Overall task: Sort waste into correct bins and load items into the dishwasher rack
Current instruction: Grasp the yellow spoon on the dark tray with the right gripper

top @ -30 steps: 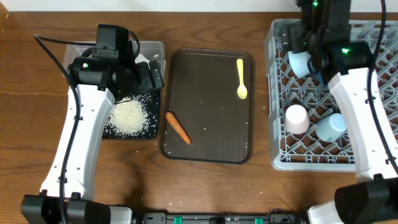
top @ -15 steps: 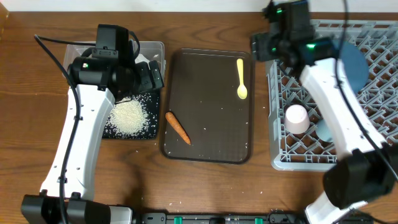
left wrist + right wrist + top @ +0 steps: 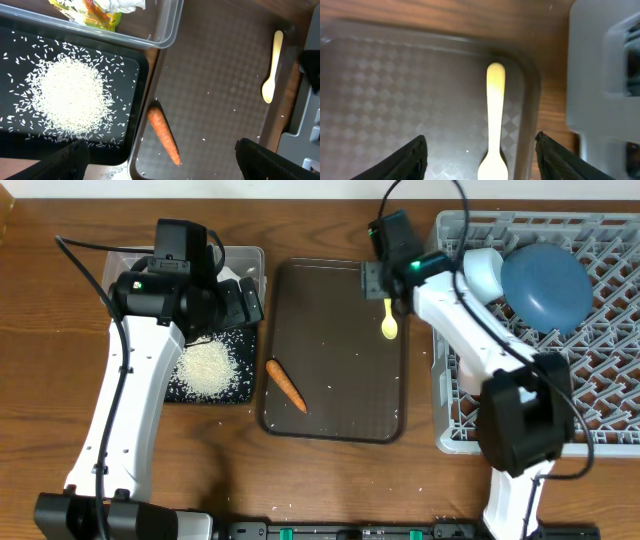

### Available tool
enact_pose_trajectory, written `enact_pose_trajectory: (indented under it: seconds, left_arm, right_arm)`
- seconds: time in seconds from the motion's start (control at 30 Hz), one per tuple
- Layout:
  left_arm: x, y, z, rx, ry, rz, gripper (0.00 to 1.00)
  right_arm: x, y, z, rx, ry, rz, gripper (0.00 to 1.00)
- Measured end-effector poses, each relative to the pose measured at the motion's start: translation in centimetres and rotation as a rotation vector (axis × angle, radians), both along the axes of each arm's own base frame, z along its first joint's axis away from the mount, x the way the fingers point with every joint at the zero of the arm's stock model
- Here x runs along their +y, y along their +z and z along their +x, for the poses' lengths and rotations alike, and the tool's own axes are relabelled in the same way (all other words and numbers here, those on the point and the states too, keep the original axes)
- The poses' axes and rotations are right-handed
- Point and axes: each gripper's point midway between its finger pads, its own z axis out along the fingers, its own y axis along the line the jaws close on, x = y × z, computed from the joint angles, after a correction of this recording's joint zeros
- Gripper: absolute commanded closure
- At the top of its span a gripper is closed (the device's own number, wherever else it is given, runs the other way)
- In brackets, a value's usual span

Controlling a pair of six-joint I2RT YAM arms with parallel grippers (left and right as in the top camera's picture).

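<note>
From here the wooden desk [image 3: 330,480] carries the grey dishwasher rack [image 3: 600,380] along its right edge, the biggest thing I can see, with the dark blue plate [image 3: 545,285] lying in the rack's far half. The brown serving tray [image 3: 335,300] sits at the middle of the desk, just left of the rack, with a few stray grains dotted over it. Toward the left edge lies the black tray [image 3: 176,390], and the clear tub [image 3: 250,256] touches its far side. The left pincer [image 3: 240,300] hangs over where the tub, the black tray and the serving tray meet, spread wide and holding nothing. The right pincer [image 3: 485,160] hovers over the serving tray's far right corner, its fingers [image 3: 415,155] spread to either side of the spoon and clear of it. A heap of rice [image 3: 70,95] lies in the black tray. Crumpled paper and wrapper scraps [image 3: 97,10] rest in the tub. The carrot stick [image 3: 286,384] lies slantwise by the serving tray's left edge. The yellow spoon [image 3: 495,115] lies flat along the tray's right edge, handle toward the far side.
</note>
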Motion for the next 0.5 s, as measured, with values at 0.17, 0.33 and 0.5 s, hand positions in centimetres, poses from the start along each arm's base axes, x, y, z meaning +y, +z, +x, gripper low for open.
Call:
enact_pose_trajectory:
  seconds: [0.17, 0.33, 0.5]
  left_arm:
    - [0.0, 0.0, 0.0, 0.0, 0.0, 0.0, 0.04]
    - [0.0, 0.0, 0.0, 0.0, 0.0, 0.0, 0.04]
    - [0.0, 0.0, 0.0, 0.0, 0.0, 0.0, 0.04]
  right_arm:
    - [-0.6, -4.1, 0.0, 0.064, -0.037, -0.041, 0.4]
    - [-0.8, -7.0, -0.1, 0.102, -0.047, -0.061, 0.46]
    - [-0.7, -7.5, -0.1, 0.109, -0.054, -0.059, 0.56]
